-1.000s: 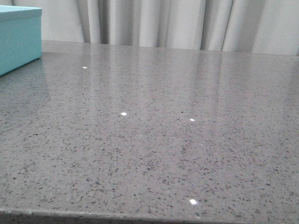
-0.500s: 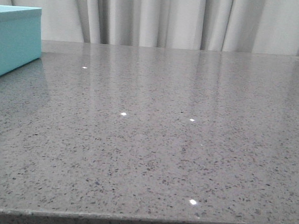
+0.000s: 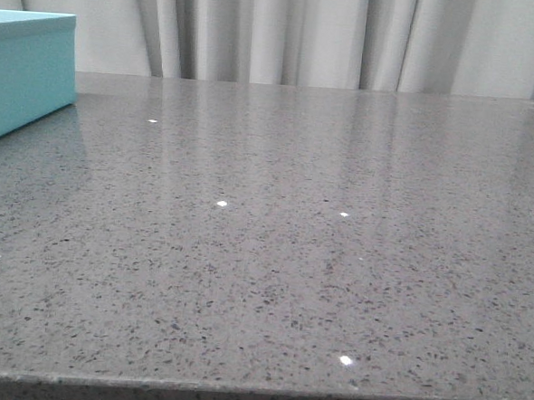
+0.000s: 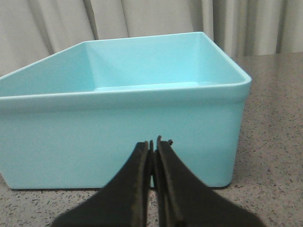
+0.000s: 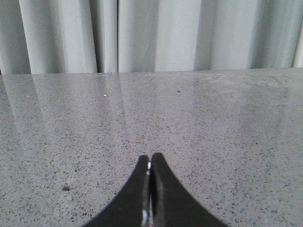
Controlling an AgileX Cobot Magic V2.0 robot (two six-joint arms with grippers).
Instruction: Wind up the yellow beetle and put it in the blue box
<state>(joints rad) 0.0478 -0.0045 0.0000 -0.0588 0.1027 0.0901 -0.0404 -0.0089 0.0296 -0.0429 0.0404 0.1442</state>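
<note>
While beetle stays unseen, front: box [image 3: 25, 72] far left on table [image 3: 273, 255]. Left wrist: gripper [image 4: 153, 143] pressed together, facing box wall; interior partly hidden. Right wrist: gripper [image 5: 150, 162] pressed together over bare table. Locate beetle before reaching.

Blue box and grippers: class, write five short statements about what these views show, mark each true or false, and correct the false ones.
1. The blue box stands on the grey table. True.
2. The left gripper is wide open. False: its fingers are closed together, holding nothing.
3. The box has a lid on. False: its top is open, and the inside that shows looks empty.
4. The right gripper is shut over bare tabletop. True.
5. In the front view the box sits at the far right. False: it is at the far left edge.
</note>
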